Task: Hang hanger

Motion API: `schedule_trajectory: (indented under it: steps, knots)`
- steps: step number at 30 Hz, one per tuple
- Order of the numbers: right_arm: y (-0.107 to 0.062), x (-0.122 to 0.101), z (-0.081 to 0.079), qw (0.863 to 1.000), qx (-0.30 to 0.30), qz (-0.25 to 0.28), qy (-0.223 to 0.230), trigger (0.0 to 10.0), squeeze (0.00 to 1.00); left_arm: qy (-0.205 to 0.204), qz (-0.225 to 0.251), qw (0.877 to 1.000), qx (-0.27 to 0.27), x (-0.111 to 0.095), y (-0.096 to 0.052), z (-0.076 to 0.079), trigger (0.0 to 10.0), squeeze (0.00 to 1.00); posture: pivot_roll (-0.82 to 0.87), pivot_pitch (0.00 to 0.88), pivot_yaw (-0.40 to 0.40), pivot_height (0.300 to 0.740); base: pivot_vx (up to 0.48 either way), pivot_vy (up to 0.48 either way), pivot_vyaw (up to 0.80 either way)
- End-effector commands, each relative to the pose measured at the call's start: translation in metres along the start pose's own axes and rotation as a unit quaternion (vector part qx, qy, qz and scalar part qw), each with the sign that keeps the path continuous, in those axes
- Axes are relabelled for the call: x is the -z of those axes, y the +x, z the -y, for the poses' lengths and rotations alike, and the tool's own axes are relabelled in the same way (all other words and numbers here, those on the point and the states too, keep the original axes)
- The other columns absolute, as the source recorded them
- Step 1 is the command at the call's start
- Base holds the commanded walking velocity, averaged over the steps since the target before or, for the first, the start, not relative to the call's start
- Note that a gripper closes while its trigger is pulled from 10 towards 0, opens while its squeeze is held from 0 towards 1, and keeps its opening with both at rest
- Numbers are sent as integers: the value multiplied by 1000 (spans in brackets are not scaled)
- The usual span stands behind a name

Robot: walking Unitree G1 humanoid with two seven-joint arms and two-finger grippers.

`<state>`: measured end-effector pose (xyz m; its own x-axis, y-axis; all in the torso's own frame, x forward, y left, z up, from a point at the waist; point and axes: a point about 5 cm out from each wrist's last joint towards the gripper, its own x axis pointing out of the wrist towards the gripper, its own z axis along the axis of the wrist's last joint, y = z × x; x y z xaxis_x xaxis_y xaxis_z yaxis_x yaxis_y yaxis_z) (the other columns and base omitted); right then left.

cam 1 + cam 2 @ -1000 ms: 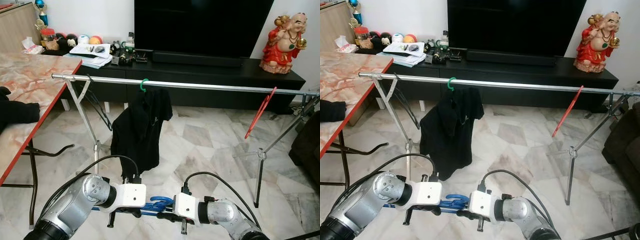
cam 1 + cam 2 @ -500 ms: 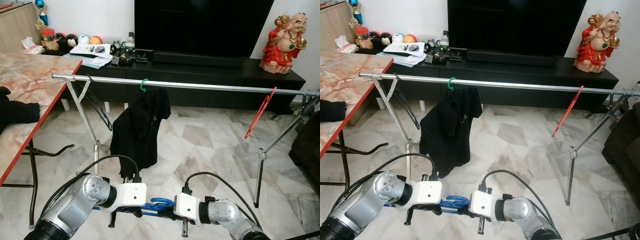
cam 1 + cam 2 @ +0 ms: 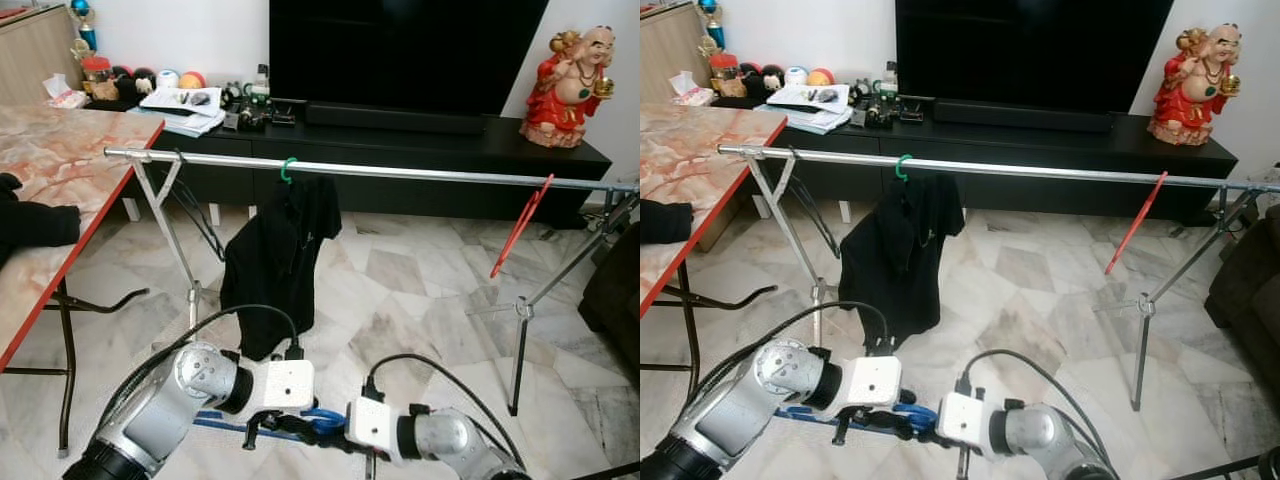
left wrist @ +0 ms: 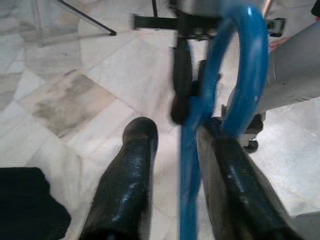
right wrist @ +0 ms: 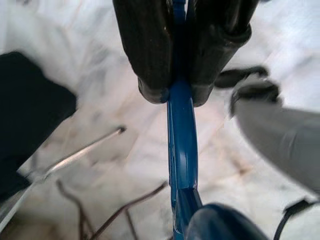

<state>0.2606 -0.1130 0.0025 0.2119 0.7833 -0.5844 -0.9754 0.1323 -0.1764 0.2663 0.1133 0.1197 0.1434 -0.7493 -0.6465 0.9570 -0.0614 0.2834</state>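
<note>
Both silver arms reach low and inward before the robot, wrists nearly meeting. The right gripper [image 5: 172,92] has its two black fingers pinched tight on the blue plastic hanger [image 5: 181,150]. The left gripper [image 4: 175,165] holds its fingers parted, the hanger's bar running between them.

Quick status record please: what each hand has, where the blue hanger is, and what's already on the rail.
right hand: shut on the blue hanger
left hand: open, fingers either side of the hanger's bar near its hook
blue hanger: low, between both hands, not on the rail
rail: horizontal, ahead of the robot
on rail: black shirt on a green hook, red hanger towards the right end
free rail: between shirt and red hanger
</note>
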Motion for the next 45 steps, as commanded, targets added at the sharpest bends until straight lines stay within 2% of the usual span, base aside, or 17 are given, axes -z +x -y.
schedule_trajectory:
  steps: [1, 6, 11, 12, 15, 18, 19, 20, 21, 23, 24, 28, 29, 30, 31, 36, 45]
  knots:
    - [-2, 7, -3, 1000, 2, -11, 15, 0, 0, 13, 0, 1000, 7, -4, -6, -1, 10000, 1000, 151, 8, -97, 740, 0, 0, 0]
    - [-5, 9, 2, 997, 35, 7, 68, 0, 0, 13, -24, 999, 22, 4, -13, 4, 10000, 1000, 152, 8, -98, 740, 0, 0, 0]
    - [-24, 31, 15, 980, 147, -55, 120, 0, 0, -6, -128, 992, -1, 48, -28, 12, 10000, 1000, 151, 4, -89, 740, 0, 0, 0]
    - [-28, 35, 18, 972, 179, -61, 137, 0, 0, -23, -138, 990, -24, 59, -29, 13, 10000, 0, 147, 3, -86, 740, 0, 0, 0]
    - [-38, 42, 28, 940, 277, -64, 188, 0, 0, -100, -129, 981, -103, 82, -28, 14, 10000, 0, 142, 4, -86, 740, 0, 0, 0]
    - [-53, 57, 37, 814, 443, -25, 376, 0, 0, -238, -132, 928, -253, 123, -25, 22, 10000, 0, 133, 3, -83, 740, 0, 0, 0]
    - [-55, 58, 37, 789, 466, -13, 401, 0, 0, -262, -133, 915, -278, 132, -23, 30, 10000, 0, 133, 3, -82, 740, 0, 0, 0]
    - [-55, 58, 37, 789, 466, -13, 401, 0, 0, -262, -133, 915, -278, 132, -23, 30, 10000, 0, 133, 3, -82, 740, 0, 0, 0]
    - [-54, 59, 35, 769, 486, 3, 416, 0, 0, -309, -142, 885, -317, 147, -22, 42, 10000, 0, 121, 2, -70, 740, 0, 0, 0]
    - [-54, 59, 33, 756, 500, 11, 423, 0, 0, -337, -151, 863, -343, 156, -20, 51, 10000, 0, 118, 1, -69, 740, 0, 0, 0]
    - [-54, 59, 33, 756, 500, 11, 423, 0, 0, -337, -151, 863, -343, 156, -20, 51, 10000, 0, 118, 1, -69, 740, 0, 0, 0]
    - [-49, 64, 19, 674, 563, 28, 478, 0, 0, -523, -211, 722, -400, 197, 2, 146, 10000, 0, 100, 0, -59, 740, 0, 0, 0]
    - [-48, 64, 17, 665, 569, 30, 482, 4980, 0, -555, -219, 695, -400, 200, 7, 165, 10000, 0, 100, 0, -57, 740, 0, 0, 0]
    - [-48, 64, 17, 665, 569, 30, 482, 4980, 0, -555, -219, 695, -400, 200, 7, 165, 10000, 0, 100, 0, -57, 740, 0, 0, 0]
    - [-49, 64, 15, 649, 582, 38, 488, 10000, 0, -602, -232, 663, -381, 199, 17, 198, 10000, 0, 91, 0, -54, 740, 0, 0, 0]
    - [-55, 65, 17, 624, 602, 53, 496, 10000, 0, -624, -252, 646, -361, 197, 24, 223, 10000, 0, 84, 0, -55, 740, 69, 0, 0]
    - [-55, 65, 17, 624, 602, 53, 496, 10000, 0, -624, -252, 646, -361, 197, 24, 223, 10000, 0, 84, 0, -55, 740, 345, 0, 0]
